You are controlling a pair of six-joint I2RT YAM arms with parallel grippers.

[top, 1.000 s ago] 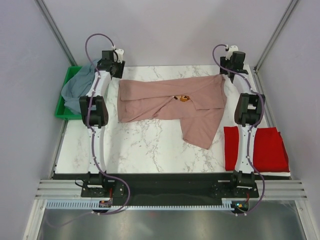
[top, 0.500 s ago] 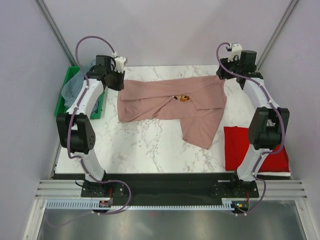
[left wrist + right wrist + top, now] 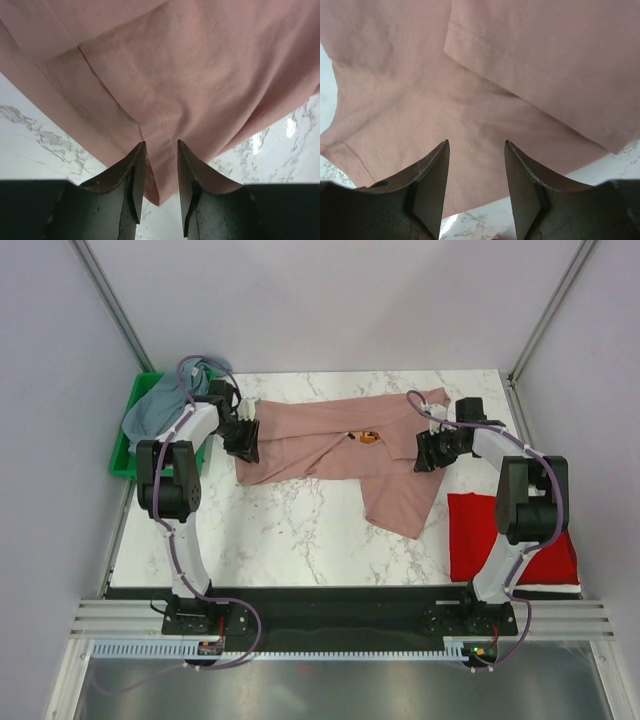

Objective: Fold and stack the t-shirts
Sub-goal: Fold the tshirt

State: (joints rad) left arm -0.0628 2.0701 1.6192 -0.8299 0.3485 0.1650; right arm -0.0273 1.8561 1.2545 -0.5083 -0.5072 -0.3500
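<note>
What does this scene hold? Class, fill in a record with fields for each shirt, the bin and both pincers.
Pink shirt: spread loosely across the far part of the table, partly folded over
Red shirt: folded, near right
Bin: green, far left
Grey-blue shirt: bunched in the bin
Left pincer: open, low over the pink shirt's left edge
Right pincer: open, low over the pink shirt's right part
</note>
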